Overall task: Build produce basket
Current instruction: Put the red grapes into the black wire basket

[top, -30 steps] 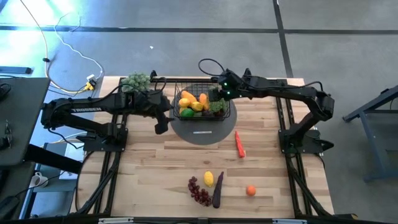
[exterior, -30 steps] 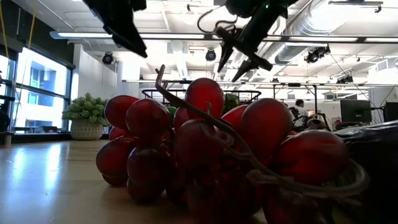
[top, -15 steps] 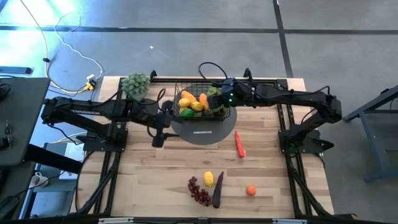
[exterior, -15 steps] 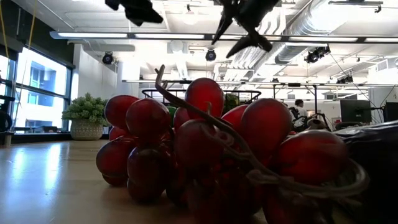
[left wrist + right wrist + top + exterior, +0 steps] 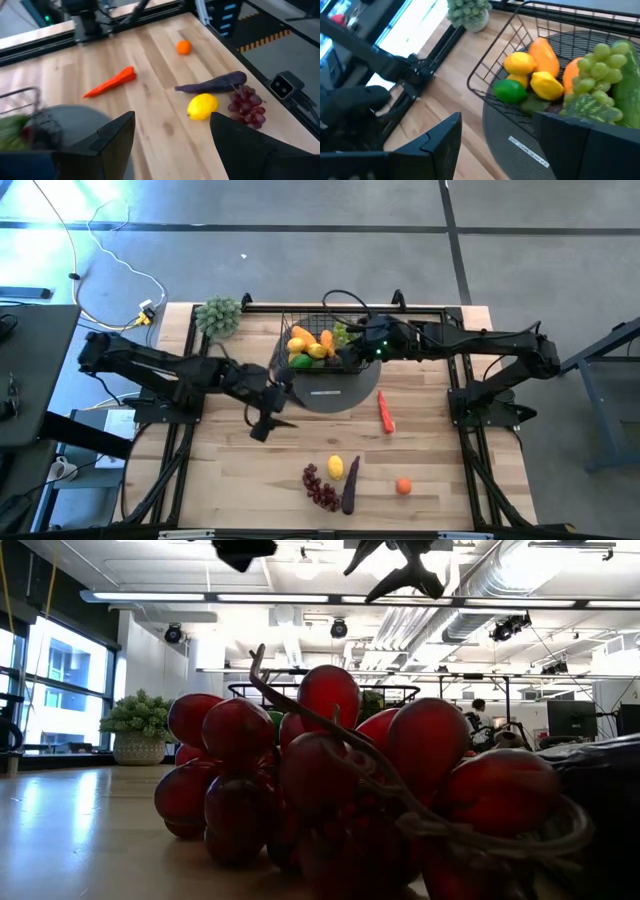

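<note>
The left gripper (image 5: 172,137) hangs released and empty over the surface (image 5: 150,100); ahead lie lemon (image 5: 202,107), eggplant (image 5: 212,83), grapes (image 5: 246,104), likely its targets. The right gripper (image 5: 497,140), also released, hovers beside the basket (image 5: 520,30), already partly filled.

No lettering is showing clearly enough to read. The round grey disc (image 5: 530,150) under the basket (image 5: 490,67) is carrying a small white label (image 5: 523,146) near its edge, visible in the right wrist view and as a pale strip (image 5: 325,392) in the high view, but its characters are staying too small and blurred to make out.
</note>
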`<state>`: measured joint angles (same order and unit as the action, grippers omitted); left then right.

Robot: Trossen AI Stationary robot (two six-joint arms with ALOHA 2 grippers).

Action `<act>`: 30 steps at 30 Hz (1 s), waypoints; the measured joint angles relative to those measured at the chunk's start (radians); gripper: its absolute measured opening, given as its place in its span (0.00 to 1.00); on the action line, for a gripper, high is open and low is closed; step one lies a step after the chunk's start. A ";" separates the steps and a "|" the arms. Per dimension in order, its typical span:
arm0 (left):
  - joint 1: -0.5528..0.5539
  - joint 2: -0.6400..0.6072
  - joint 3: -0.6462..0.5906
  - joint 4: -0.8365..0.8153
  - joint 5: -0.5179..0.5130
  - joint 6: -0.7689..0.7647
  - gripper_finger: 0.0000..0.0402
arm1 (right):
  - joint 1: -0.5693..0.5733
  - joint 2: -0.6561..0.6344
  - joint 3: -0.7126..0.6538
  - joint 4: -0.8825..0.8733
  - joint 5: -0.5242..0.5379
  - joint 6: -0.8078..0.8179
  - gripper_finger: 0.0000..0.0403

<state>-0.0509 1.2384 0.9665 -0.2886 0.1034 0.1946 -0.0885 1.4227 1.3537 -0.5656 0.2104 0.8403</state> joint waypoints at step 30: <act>-0.252 0.417 -0.001 0.330 0.061 -0.008 0.61 | 0.044 0.000 0.000 -0.145 0.028 0.043 0.56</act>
<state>-0.3027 1.6555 0.9657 0.0415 0.1639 0.1865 -0.0448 1.4231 1.3533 -0.7111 0.2386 0.8835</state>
